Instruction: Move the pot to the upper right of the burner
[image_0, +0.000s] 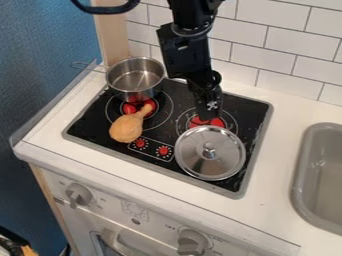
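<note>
The pot (133, 95), upper left of the frame, likely handles light, stiff and slippery, best pinched at its rim (163, 75); gripper (208, 113) open or closed, I cannot tell

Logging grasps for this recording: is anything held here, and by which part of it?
Nothing appears to be held. The gripper is by the right burner; the pot stands apart from it, and the lid's knob is free.

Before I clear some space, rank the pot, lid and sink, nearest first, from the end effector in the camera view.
1. Lid, just in front of the end effector.
2. Pot, upper left.
3. Sink, right side.
</note>
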